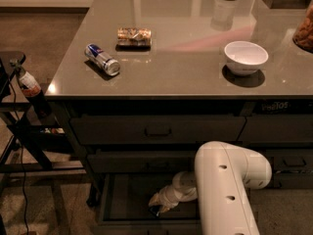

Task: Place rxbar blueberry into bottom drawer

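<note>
grey countertop (186,77) carries a drink can (102,59), a snack packet (134,36) and a white bowl (245,57); below it the bottom drawer (126,197) stands pulled out. my gripper (157,203) is down inside that drawer, the rxbar blueberry (155,212) a dark sliver right at its tip. i cannot tell whether the gripper has hold of it.

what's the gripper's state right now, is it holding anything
gripper: low inside the open bottom drawer; open, closed or holding something cannot be told.
</note>
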`<action>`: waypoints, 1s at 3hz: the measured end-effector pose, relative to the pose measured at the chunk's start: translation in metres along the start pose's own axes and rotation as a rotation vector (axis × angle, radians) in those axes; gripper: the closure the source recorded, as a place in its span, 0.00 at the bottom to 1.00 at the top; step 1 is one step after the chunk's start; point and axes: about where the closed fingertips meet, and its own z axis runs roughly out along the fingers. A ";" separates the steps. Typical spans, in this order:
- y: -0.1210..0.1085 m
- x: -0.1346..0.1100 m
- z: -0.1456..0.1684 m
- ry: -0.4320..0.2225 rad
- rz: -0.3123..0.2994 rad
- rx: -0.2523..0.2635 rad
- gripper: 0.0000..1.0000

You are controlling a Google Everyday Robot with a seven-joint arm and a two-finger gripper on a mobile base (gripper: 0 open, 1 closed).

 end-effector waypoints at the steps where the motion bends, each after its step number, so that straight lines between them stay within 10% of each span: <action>1: 0.000 0.000 0.000 0.000 0.000 0.000 0.58; 3: 0.000 0.000 0.000 0.000 0.000 0.000 0.11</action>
